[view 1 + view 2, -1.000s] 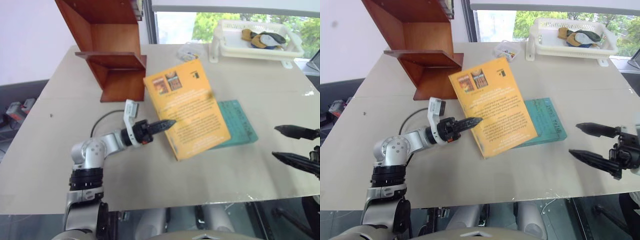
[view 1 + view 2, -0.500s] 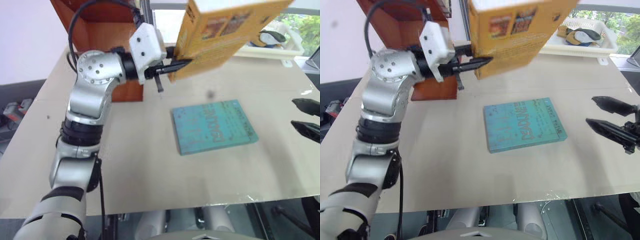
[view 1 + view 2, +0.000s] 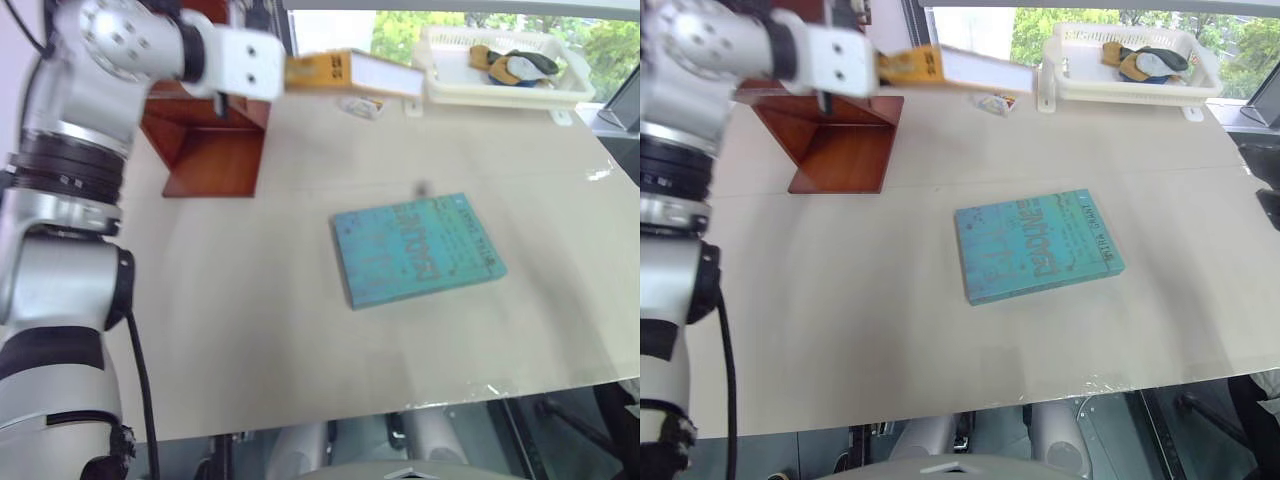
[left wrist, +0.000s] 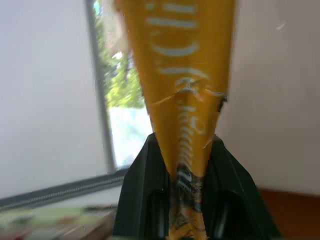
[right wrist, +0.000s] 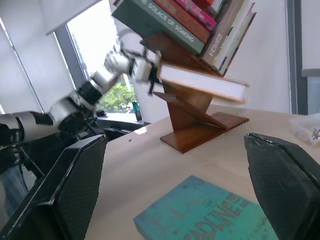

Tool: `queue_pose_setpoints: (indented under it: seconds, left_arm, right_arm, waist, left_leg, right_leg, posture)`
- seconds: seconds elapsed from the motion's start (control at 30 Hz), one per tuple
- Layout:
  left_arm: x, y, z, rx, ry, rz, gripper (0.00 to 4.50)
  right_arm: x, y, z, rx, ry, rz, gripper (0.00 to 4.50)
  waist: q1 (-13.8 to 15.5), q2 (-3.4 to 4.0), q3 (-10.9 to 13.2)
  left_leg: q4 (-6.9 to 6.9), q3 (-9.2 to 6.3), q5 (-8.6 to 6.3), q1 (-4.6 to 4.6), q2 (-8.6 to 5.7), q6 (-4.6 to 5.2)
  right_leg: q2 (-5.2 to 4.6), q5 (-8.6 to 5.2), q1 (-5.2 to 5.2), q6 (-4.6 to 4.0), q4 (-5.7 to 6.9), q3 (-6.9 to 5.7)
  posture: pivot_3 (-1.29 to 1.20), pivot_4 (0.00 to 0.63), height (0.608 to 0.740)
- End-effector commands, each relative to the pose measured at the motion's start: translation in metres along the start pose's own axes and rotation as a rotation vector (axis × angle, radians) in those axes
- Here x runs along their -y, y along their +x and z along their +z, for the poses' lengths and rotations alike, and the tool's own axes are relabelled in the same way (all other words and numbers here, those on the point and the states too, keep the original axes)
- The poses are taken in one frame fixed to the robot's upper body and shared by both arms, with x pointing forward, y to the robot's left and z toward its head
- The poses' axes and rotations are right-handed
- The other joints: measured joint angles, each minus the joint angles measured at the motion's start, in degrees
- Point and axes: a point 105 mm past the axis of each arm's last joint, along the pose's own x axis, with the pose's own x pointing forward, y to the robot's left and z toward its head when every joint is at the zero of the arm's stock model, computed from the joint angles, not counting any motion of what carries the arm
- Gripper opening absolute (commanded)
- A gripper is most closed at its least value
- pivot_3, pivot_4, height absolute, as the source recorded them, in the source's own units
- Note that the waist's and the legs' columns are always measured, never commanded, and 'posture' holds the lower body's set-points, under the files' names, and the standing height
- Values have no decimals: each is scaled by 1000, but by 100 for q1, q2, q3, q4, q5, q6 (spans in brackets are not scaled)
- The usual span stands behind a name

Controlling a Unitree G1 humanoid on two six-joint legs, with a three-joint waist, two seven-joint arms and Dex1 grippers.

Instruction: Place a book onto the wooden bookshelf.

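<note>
Table [image 3: 250,330]: pale beige top, with a seam line running across it.
Teal book [image 3: 416,249]: lay flat near the table's middle, cover up, turned a little askew (dark lettering, partly readable: "DEADLINE").
White basket tray [image 3: 500,92]: stood at the far edge by the window, holding a heap of yellow and dark items [image 3: 512,66].
Small clear box [image 3: 994,101]: sat just beside the tray, with small coloured bits inside.
Window: green foliage [image 3: 1035,30] outside.
</note>
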Motion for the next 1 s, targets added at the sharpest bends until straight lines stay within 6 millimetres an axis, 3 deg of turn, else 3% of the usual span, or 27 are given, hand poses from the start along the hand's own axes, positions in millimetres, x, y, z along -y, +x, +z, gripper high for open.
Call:
queue_pose_setpoints:
  seconds: [0.03,0.27,0.6,0.8,1.0]
  left_arm:
    - [-30,-20,12,18,84,104,359]
    - [-27,-26,7,-28,80,77,359]
    - [9,-63,-62,-354,-10,-49,359]
    - [14,-72,-87,-450,2,-28,359]
    - [16,-80,-103,-515,-17,-46,3014]
  right_arm:
    - [4,5,4,-5,-25,40,4500]
    - [12,8,7,-19,-31,65,4500]
    - [19,11,9,-29,-36,96,4500]
    - [19,12,8,-34,-35,103,4500]
    - [19,8,7,-38,-33,96,4500]
  waist:
    - [29,1,0]
    - [119,2,1]
    - [33,5,2]
    - [69,5,2]
    - [63,5,2]
  left_leg:
    - [0,2,0,-2,-3,0]
    - [15,-2,-2,-12,-11,4]
    - [12,2,-2,-8,-9,4]
    - [18,-4,-2,-11,-11,3]
    - [18,-3,-1,-14,-14,2]
  right_leg:
    - [-3,0,0,1,-4,1]
    - [-9,2,1,10,-6,-5]
    - [-5,2,-2,10,1,0]
    - [-9,2,-1,9,2,-7]
    - [-10,2,-3,10,0,-7]
  posture:
    - [0,150,740]
    - [0,150,740]
    - [0,150,740]
    - [0,150,740]
    - [0,150,740]
